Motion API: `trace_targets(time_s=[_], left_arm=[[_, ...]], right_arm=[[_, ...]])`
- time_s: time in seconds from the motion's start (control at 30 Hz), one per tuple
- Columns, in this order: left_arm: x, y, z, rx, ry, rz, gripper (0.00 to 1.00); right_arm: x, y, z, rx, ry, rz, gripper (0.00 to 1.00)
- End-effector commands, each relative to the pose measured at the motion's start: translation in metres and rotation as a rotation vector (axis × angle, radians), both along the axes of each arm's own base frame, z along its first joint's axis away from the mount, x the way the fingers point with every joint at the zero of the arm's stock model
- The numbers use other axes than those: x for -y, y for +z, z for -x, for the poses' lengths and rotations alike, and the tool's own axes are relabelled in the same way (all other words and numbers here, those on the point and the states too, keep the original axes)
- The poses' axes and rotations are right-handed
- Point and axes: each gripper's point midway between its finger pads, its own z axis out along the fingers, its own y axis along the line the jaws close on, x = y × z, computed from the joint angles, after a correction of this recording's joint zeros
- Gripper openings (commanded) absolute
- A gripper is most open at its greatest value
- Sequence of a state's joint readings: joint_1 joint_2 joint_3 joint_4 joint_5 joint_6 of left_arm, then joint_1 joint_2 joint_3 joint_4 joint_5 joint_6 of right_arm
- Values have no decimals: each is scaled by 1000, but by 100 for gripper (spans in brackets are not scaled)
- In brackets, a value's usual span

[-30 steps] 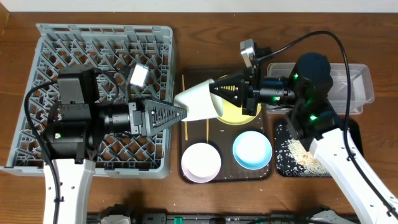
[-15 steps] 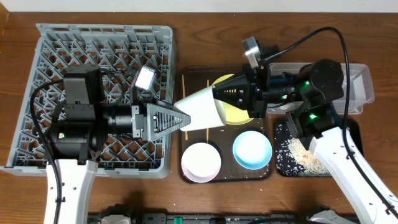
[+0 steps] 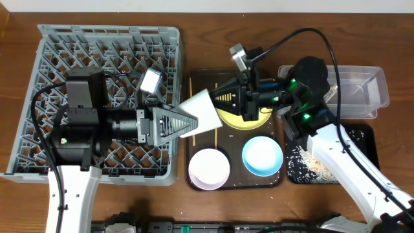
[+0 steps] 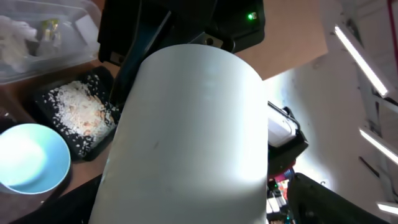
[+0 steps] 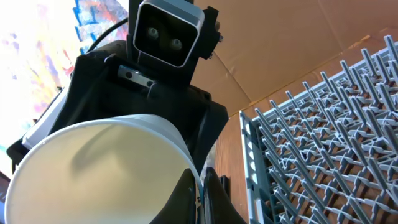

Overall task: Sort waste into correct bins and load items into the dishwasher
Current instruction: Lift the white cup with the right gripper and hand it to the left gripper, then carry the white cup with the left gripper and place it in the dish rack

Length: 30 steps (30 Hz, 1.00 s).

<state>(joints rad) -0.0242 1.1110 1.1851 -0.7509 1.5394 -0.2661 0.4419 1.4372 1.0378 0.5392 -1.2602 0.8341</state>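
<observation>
A small white cup (image 3: 204,113) hangs on its side between the two arms, above the brown serving tray. My right gripper (image 3: 223,103) is shut on its rim, one finger inside and one outside (image 5: 202,186). The cup fills the left wrist view (image 4: 186,137). My left gripper (image 3: 187,123) is open, its jaws either side of the cup's base. The grey dish rack (image 3: 77,45) lies to the left. The yellow plate (image 3: 249,120), light-blue bowl (image 3: 262,155), white bowl (image 3: 208,168) and chopsticks (image 3: 191,90) rest on the serving tray.
The brown serving tray (image 3: 194,182) sits in the middle. The clear tub (image 3: 362,90) at the back right holds crumpled paper (image 4: 15,31) and a wrapper (image 4: 46,28). The black tray (image 3: 304,165) holds rice crumbs. Rack pegs (image 5: 323,137) stand close by.
My right arm has shifted the cup slightly leftward at my left gripper's tip. My left arm has barely moved.
</observation>
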Motion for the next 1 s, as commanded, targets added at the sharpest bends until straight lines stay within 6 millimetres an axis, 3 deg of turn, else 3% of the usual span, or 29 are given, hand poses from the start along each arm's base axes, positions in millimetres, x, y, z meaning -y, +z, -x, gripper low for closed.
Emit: trace_targets(time_s=[0.0, 0.3, 0.4, 0.57, 0.73, 0.77, 0.87, 0.97], left_arm=[[1, 11, 5, 30, -27, 22, 88], [1, 11, 5, 31, -27, 22, 88], [1, 11, 5, 32, -26, 22, 84], [1, 8, 2, 32, -5, 2, 73], [-2, -9, -14, 17, 95, -93, 70], [-8, -24, -22, -16, 176, -176, 70], [-22, -46, -34, -69, 295, -293, 70], [-43, -69, -42, -131, 417, -416, 70]], right_arm=[[-2, 3, -6, 13, -30, -10, 1], [-9, 6, -4, 17, -37, -21, 1], [-11, 6, -3, 16, -41, -23, 2], [-11, 6, -4, 17, -42, -23, 37], [5, 4, -18, 9, -79, -15, 53], [14, -2, -27, -27, -107, 6, 54], [23, -23, -41, -121, -162, 64, 57], [30, -59, -57, -232, -277, 170, 59]])
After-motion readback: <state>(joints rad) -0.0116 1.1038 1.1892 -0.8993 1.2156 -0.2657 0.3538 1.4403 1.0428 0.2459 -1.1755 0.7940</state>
